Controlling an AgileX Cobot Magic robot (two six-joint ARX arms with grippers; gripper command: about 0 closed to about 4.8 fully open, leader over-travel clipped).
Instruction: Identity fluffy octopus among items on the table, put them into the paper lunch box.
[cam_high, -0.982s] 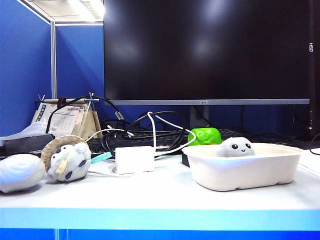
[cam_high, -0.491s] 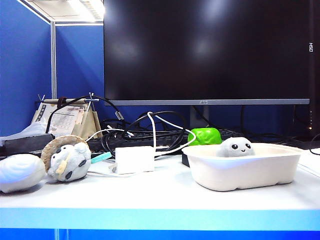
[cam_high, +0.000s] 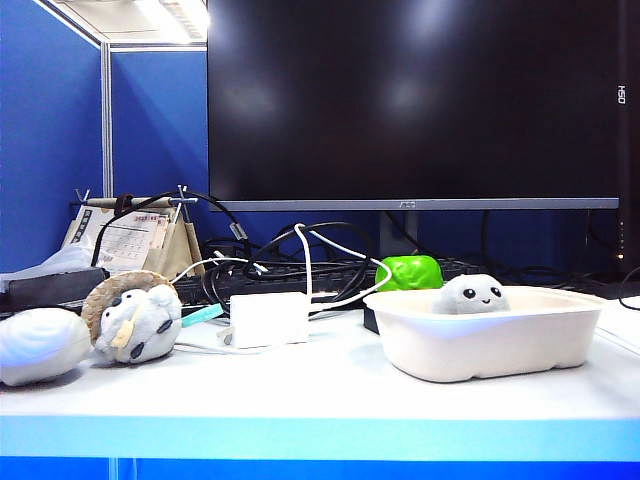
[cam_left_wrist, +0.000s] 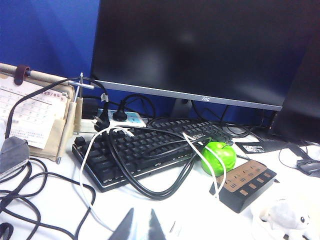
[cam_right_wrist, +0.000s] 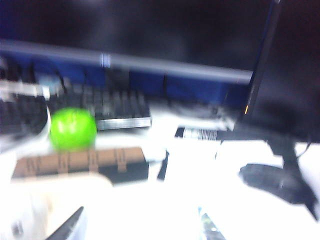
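Nothing on the table (cam_high: 300, 395) has shifted across the exterior views: the fluffy octopus (cam_high: 471, 294) sits as before inside the paper lunch box (cam_high: 490, 340), its round head and smiling face showing above the rolled rim, and the box stands toward the table's right end, near the light-blue front edge. At the left end lie a plain white plush (cam_high: 38, 344) and, just beside it, a round white-grey plush animal (cam_high: 135, 322) with a tan hood. A small white adapter block (cam_high: 268, 318) stands between that animal and the box, with black and white cables (cam_high: 300, 262) tangled behind it. A green ball (cam_high: 410, 272) rests behind the box, in front of the dark monitor (cam_high: 415, 100). Neither arm shows in the exterior view. The left gripper (cam_left_wrist: 140, 226) hangs over the table in front of the keyboard (cam_left_wrist: 145, 147), only its two fingertips in its wrist view, close together with a narrow gap between them. The right gripper (cam_right_wrist: 135, 225) is badly blurred in its own view; its fingertips stand well apart with nothing between them, above the table near the box's corner.
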